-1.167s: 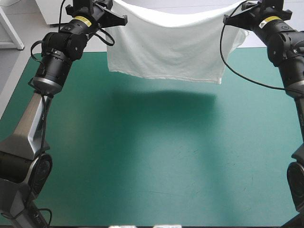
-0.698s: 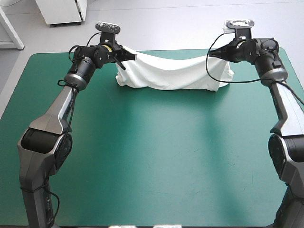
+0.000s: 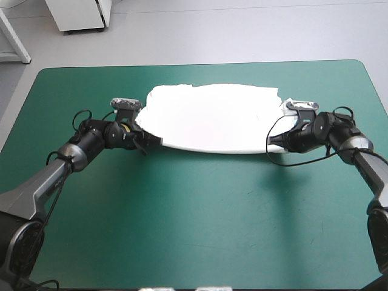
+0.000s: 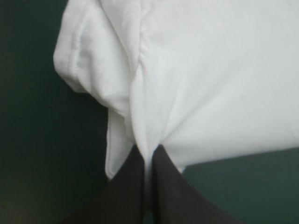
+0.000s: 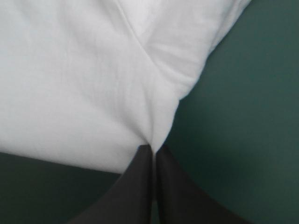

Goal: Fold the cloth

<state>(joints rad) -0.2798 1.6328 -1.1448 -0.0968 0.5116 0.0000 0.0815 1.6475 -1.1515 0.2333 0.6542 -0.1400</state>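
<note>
T-shirt (image 3: pixel 212 118): white, partly laid on far half of table (image 3: pixel 200 230), near edge still held up; just before, draped bunched between both arms. Table surface open on near side of T-shirt and beyond both its ends. Left gripper (image 3: pixel 151 140) pinches T-shirt's near left corner, right gripper (image 3: pixel 271 144) near right corner; fingers all but closed on fabric.

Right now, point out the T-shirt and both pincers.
T-shirt (image 3: pixel 212 118), high view, middle of the spread cloth.
Left pincer (image 4: pixel 148 151), left wrist view, between its fingertips.
Right pincer (image 5: pixel 153 148), right wrist view, between its fingertips.
</note>
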